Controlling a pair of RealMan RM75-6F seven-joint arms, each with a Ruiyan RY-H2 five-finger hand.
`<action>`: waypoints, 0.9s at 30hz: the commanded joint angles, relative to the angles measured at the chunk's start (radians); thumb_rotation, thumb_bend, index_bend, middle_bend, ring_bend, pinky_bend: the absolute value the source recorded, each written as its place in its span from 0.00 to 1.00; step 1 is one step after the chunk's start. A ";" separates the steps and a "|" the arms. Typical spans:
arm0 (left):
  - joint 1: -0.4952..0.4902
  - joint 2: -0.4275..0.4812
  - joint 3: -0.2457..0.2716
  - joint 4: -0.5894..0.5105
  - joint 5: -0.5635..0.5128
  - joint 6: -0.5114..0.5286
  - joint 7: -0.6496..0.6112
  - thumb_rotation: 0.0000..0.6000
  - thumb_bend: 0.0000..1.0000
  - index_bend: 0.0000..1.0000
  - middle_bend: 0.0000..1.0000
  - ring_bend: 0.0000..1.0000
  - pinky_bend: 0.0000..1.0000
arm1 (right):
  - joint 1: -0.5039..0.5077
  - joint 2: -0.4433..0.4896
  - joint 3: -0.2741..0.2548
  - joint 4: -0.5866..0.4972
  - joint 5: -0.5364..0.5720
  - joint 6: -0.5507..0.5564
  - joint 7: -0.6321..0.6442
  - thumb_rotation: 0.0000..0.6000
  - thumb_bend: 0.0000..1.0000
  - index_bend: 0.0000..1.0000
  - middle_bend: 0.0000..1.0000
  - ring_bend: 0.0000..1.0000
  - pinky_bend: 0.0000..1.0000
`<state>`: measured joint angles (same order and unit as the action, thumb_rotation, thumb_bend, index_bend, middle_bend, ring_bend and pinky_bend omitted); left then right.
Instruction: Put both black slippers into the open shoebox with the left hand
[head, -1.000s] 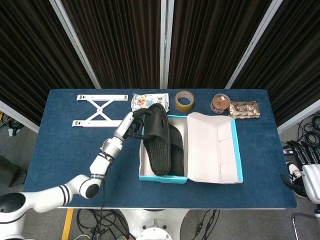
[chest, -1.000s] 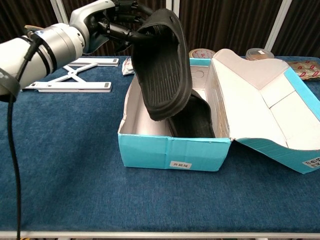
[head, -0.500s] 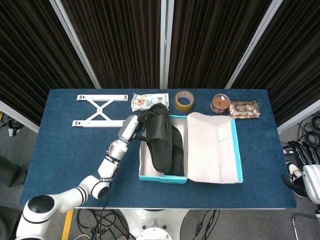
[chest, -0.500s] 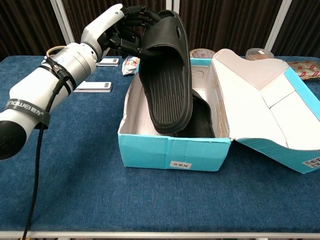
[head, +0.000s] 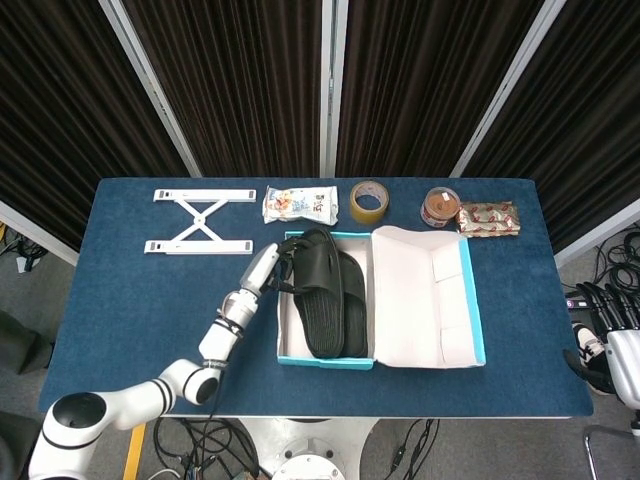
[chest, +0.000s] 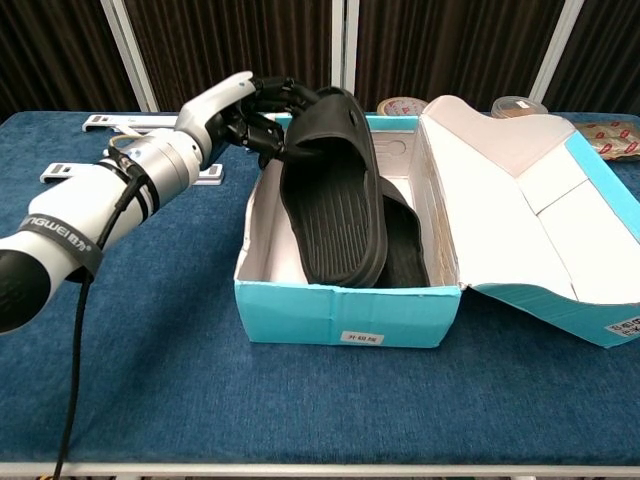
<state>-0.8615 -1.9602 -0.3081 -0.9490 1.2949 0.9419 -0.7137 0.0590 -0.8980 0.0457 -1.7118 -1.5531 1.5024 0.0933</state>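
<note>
Dark fingers of the white left hand curled around the far end of a black ribbed-sole rubber slipper, gripping it at the strap edge, just over the far-left corner of the open turquoise cardboard shoebox. Held slipper tilted, footbed facing up, its near end down inside the box and its far end raised above the rim. Lying partly over a second black rubber slipper already flat on the box floor, toward the right wall. Box lid folded open to the right, pale inside showing, resting on the blue cloth tabletop. Left arm reaching in from the near-left, white with black bands, a black cable hanging from it. Behind the box, along the far edge: a white folding metal stand, a printed snack packet, a brown roll of packing tape, a small round tin and a red patterned wrapped packet. Right hand off the tabletop at the far right edge of the head view, fingers too small and cropped to judge
</note>
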 joint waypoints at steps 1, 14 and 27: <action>0.008 0.007 -0.002 -0.020 -0.026 -0.026 0.024 1.00 0.00 0.42 0.51 0.75 0.67 | 0.000 0.000 0.000 0.000 0.000 0.000 0.000 1.00 0.15 0.00 0.07 0.00 0.08; 0.011 0.016 0.002 -0.059 -0.056 -0.071 0.127 1.00 0.00 0.26 0.41 0.64 0.57 | -0.003 0.004 -0.001 -0.005 -0.001 0.002 -0.003 1.00 0.15 0.00 0.07 0.00 0.08; 0.007 0.098 0.051 -0.170 -0.015 -0.055 0.386 0.79 0.00 0.12 0.08 0.00 0.24 | -0.009 0.003 -0.003 0.004 -0.012 0.014 0.010 1.00 0.15 0.00 0.07 0.00 0.08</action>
<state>-0.8536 -1.8896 -0.2732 -1.0865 1.2637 0.8769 -0.3809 0.0504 -0.8949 0.0424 -1.7080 -1.5659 1.5170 0.1040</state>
